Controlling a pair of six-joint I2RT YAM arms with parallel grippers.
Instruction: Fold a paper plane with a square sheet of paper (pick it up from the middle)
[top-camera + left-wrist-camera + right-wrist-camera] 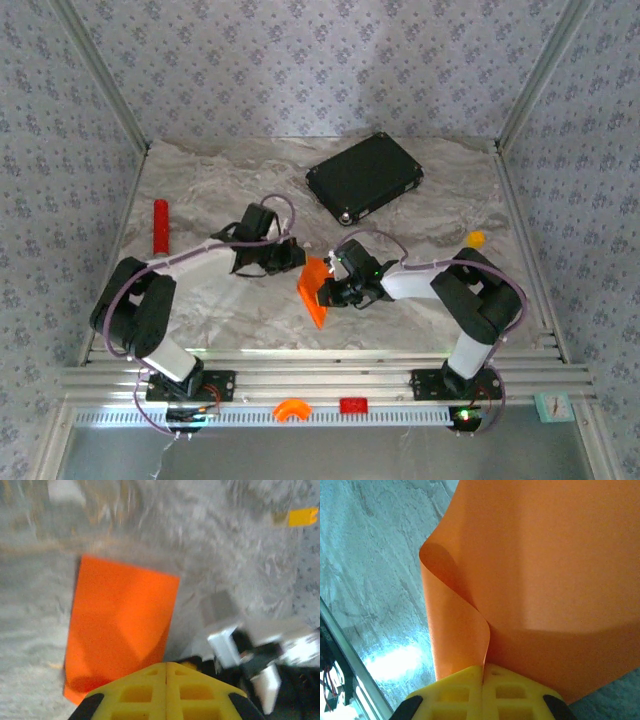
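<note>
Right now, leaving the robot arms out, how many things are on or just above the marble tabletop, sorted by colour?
Orange: 1, the paper sheet, pinched in the right claw
Black: 1, the flat case
Red: 1, the cylinder
Orange-yellow: 1, the small lump
Total: 4

Nothing legible: no text, label, brand, number or sign to read.

In the top view, at 5 o'clock by the front rail (400, 385), a small teal tag (553, 405) with marks too small to make out. At 1 o'clock, a black flat case (364, 177) with a pale dot on its near edge, not readable as lettering.
</note>
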